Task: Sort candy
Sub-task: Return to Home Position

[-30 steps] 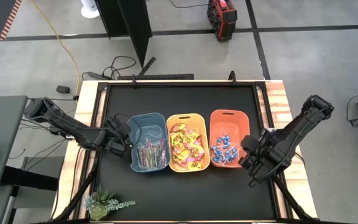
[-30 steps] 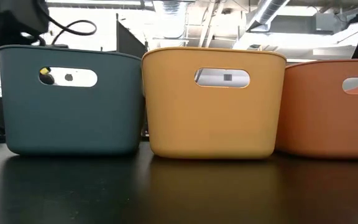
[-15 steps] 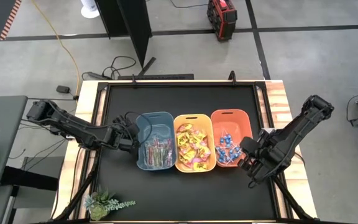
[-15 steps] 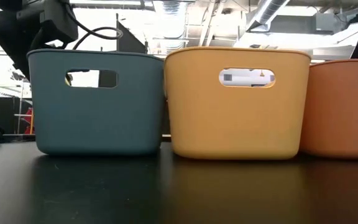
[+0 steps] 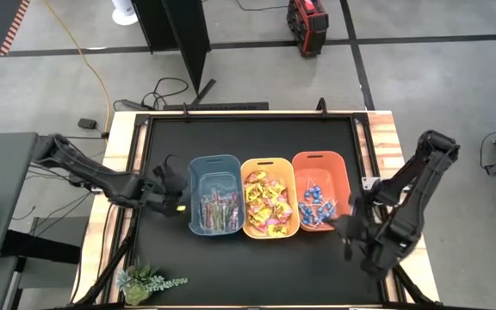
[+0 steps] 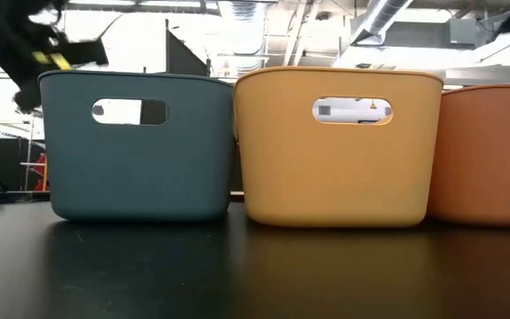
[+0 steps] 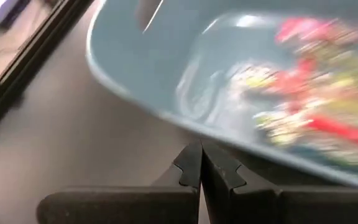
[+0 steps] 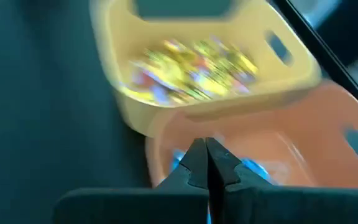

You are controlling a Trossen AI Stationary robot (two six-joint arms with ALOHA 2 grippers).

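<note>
On the black table (image 5: 248,142), 3 bins stand in a row at frame center: blue-grey bin (image 5: 198,168) left, yellow bin (image 5: 265,164) middle, orange bin (image 5: 317,158) right. The left gripper (image 5: 172,194), fingers pressed together, hangs just left of the blue-grey bin. The right gripper (image 5: 344,231), likewise pressed together, is at the orange bin's lower right. Inside lie pinkish sticks (image 5: 213,209), yellow packets (image 5: 267,200) and blue lollipops (image 5: 315,207), in that order.

My left arm (image 5: 93,176) reaches low and nearly straight from its base toward the middle. My left gripper (image 5: 176,196) points inward, its fingers (image 7: 188,168) pressed together on nothing. My right arm (image 5: 412,181) is bent, with the elbow raised at the far side and the forearm angled back in and down. My right gripper (image 5: 344,231) has its own fingers (image 8: 197,158) closed tip to tip, empty.
</note>
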